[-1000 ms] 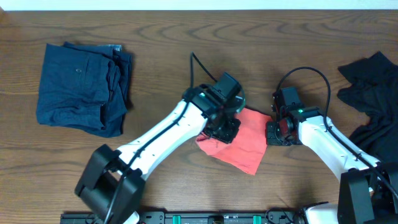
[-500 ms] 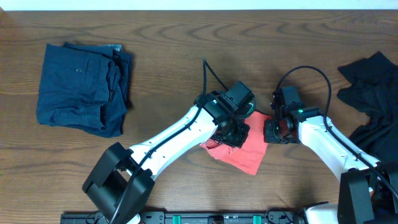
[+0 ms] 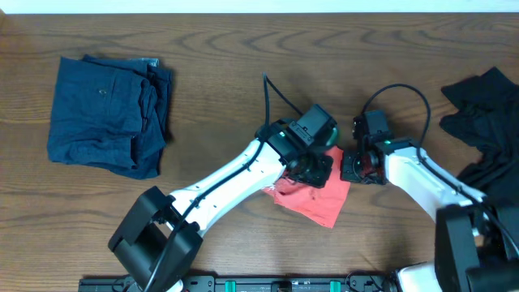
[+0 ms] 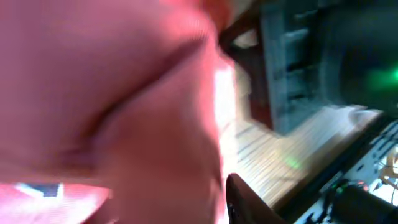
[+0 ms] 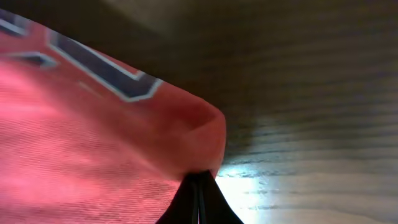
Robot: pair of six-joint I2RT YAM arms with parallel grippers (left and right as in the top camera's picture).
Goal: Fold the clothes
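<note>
The coral-red T-shirt [image 3: 315, 203] lies bunched into a small folded patch on the wooden table, between my two arms. My left gripper [image 3: 315, 169] is raised over its upper left part. In the left wrist view, red cloth [image 4: 124, 93] fills the left half of the picture and only one dark finger [image 4: 245, 202] shows, so its state is unclear. My right gripper [image 3: 355, 169] sits at the shirt's upper right corner. Its fingertips [image 5: 199, 182] are shut on the raised folded edge [image 5: 199, 124], beside the white-and-navy lettering [image 5: 106, 68].
A folded dark navy garment [image 3: 105, 113] lies at the far left. A crumpled black garment [image 3: 482, 122] lies at the right edge, behind my right arm. A black rail [image 3: 284, 284] runs along the table's front edge.
My left gripper has moved right across the T-shirt. The right gripper has stayed at the upper right corner.
</note>
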